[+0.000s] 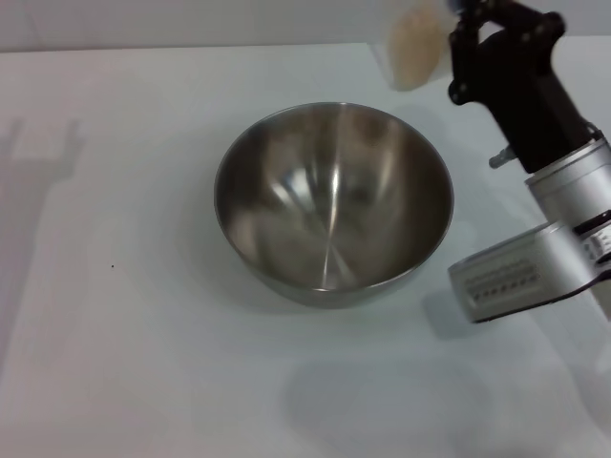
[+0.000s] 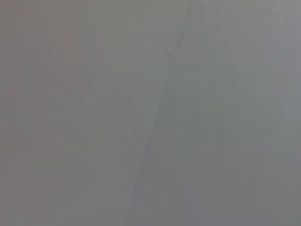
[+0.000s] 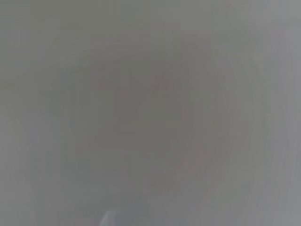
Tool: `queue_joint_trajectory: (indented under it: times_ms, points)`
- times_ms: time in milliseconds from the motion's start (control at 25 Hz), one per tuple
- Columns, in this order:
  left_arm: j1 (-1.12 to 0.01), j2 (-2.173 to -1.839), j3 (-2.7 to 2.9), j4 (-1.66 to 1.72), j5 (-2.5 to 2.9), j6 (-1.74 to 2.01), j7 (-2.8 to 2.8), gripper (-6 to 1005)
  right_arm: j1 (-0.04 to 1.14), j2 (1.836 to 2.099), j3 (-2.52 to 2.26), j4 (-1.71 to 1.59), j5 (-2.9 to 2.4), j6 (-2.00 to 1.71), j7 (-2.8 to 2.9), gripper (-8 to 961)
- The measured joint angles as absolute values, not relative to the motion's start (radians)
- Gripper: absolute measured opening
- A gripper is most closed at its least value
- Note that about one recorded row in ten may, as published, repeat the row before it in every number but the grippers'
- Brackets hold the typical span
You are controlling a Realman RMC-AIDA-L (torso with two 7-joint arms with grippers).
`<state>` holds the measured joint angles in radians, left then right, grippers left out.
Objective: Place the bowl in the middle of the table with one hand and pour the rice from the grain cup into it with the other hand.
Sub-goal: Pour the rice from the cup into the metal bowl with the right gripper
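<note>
The steel bowl (image 1: 334, 202) stands empty near the middle of the white table (image 1: 115, 363) in the head view. Behind it to the right, the clear grain cup (image 1: 415, 46) hangs in the air, holding pale rice (image 1: 417, 43), above the table's far edge and beyond the bowl's rim. My right gripper (image 1: 460, 38) is shut on the cup from its right side. The left gripper is out of view; only its shadow falls on the table at the far left. Both wrist views show only plain grey.
The right arm's silver forearm (image 1: 544, 258) reaches over the table to the right of the bowl. A tiny dark speck (image 1: 112, 266) lies on the table to the bowl's left.
</note>
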<state>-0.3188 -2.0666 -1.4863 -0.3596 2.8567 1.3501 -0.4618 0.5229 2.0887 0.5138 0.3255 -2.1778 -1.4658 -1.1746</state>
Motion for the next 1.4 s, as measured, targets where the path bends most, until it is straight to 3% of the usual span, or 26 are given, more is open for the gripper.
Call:
queue_joint_trajectory:
  times_ms: [1400]
  points:
    - [-0.321, -2.068, -1.497, -0.362, 2.856, 1.350, -0.487, 829, 0.598, 2.080, 0.515, 0.158, -2.596, -1.423, -1.733, 14]
